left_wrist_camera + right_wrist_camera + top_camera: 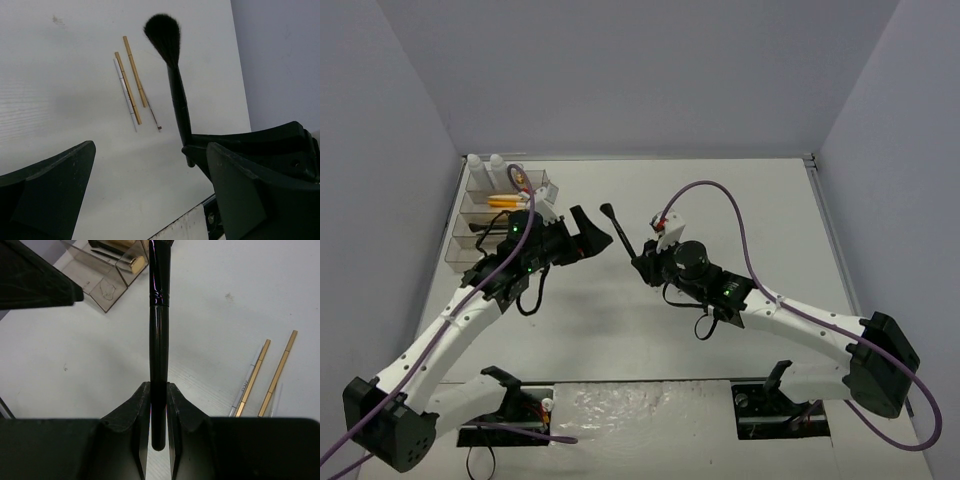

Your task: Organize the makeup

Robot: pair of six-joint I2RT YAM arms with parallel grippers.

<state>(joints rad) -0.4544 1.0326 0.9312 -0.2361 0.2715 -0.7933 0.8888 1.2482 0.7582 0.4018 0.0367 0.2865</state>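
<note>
two grippers, one item in transit: a slim black brush, judged to be mid hand-over on its way to the clear drawer box. right gripper: jaws pressed onto the lower end of the brush handle, pinching it from both sides, with the butt just showing below the tips; the shaft runs straight out ahead of the jaws, bristle head furthest from them. left gripper: jaws spread wide, nothing between them and touching nothing; the brush shaft stands ahead of the gap, nearer one jaw than the other, not yet within it. handling note, as judgement: the left gripper should shift sideways and advance until the mid-shaft sits centred between its jaws, clear of the soft bristles and apart from the right jaws so the two do not collide. it should close firmly across the shaft, and only then should the right jaws let go, otherwise the brush may drop or swivel. the round glossy handle looks likely to roll in a light pinch. several thin sticks, gold and white, lie flat and side by side on the table beyond the left jaw tips, unheld. the drawer box sits to the rear of the left jaws, holding white bottles and an orange tube.
</note>
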